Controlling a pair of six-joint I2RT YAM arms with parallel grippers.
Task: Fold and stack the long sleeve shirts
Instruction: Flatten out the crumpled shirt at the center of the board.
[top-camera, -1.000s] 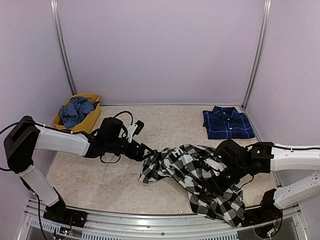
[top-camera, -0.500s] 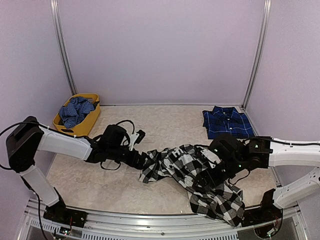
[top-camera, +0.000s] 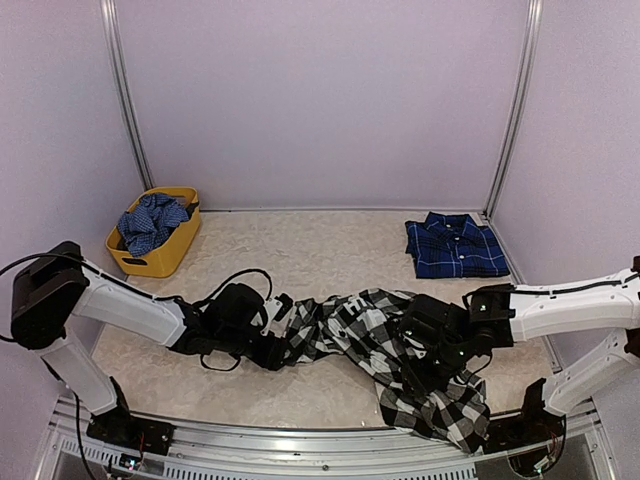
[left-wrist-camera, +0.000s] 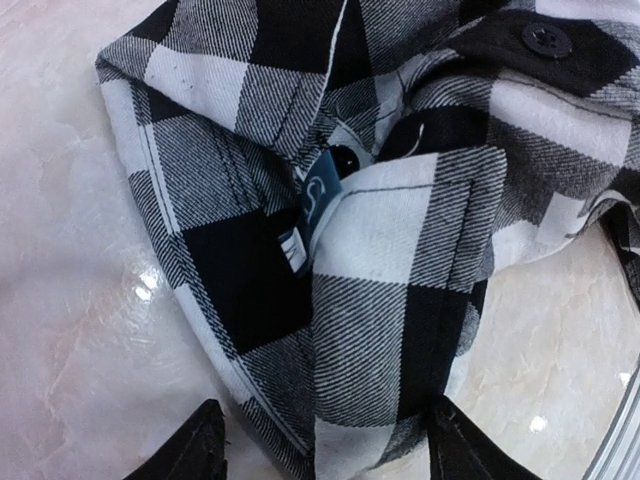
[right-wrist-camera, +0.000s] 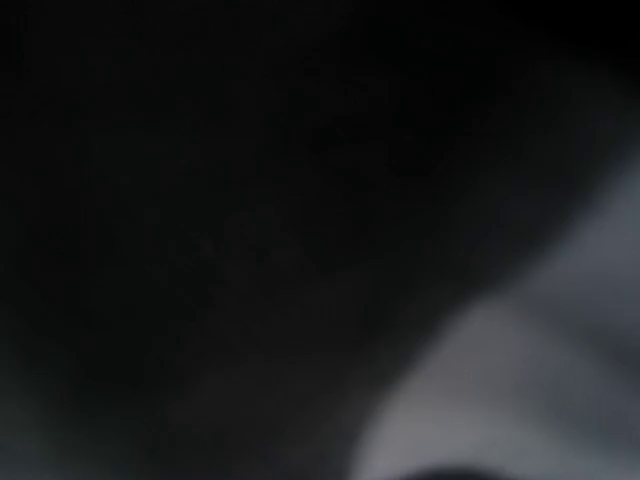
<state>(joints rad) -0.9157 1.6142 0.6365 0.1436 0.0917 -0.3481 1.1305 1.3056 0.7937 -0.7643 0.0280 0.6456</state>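
The black-and-white check shirt (top-camera: 370, 335) lies crumpled at the front middle of the table, with one end hanging toward the front edge. My left gripper (top-camera: 283, 345) is low at its left end. In the left wrist view the gripper (left-wrist-camera: 325, 440) is open, and its two black fingertips (left-wrist-camera: 195, 450) stand either side of a folded edge of the shirt (left-wrist-camera: 380, 250). My right gripper (top-camera: 420, 340) is pressed down into the middle of the shirt. Its wrist view is dark and blurred, so how the jaws stand is hidden. The navy plaid shirt (top-camera: 455, 245) lies folded at the back right.
A yellow basket (top-camera: 185, 245) holding a blue patterned cloth (top-camera: 150, 222) stands at the back left. Purple walls with metal posts close in the table on three sides. A metal rail (top-camera: 300, 445) runs along the front edge.
My left gripper has moved nearer, down onto the shirt's left end. My right gripper has stayed at the middle of the shirt.
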